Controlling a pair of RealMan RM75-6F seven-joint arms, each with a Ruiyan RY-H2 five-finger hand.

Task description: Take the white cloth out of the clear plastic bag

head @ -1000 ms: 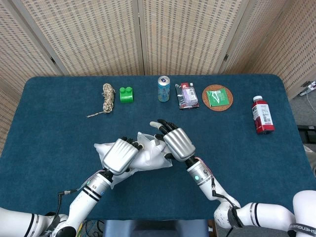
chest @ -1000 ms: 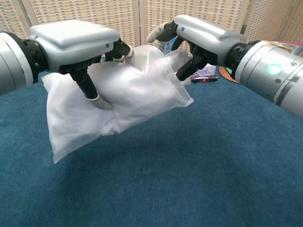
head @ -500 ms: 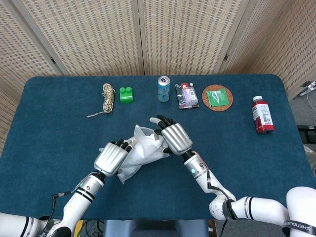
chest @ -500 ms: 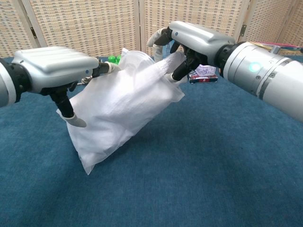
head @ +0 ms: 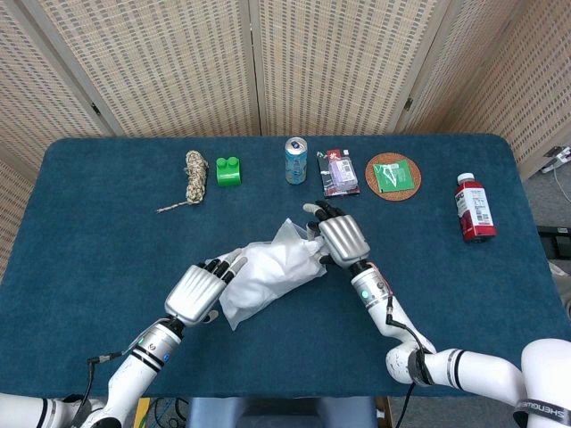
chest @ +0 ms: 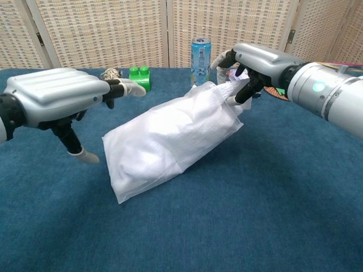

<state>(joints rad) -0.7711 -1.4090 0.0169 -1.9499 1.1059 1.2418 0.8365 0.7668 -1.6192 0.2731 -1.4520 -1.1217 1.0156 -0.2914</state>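
Presently right hand (chest: pixel 249 71) pinched cloth at bag (chest: pixel 170 139) mouth, frame centre; left hand (chest: pixel 62 105) hovered beside, fingers spread. Unpinned, bag would likely drag along with cloth.

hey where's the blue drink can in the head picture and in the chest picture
Head view: blue can stands at the table's far edge, centre, right of the green block.
Chest view: blue can top centre, behind the bag.
Shared landmark: the green block, left of the can in both.
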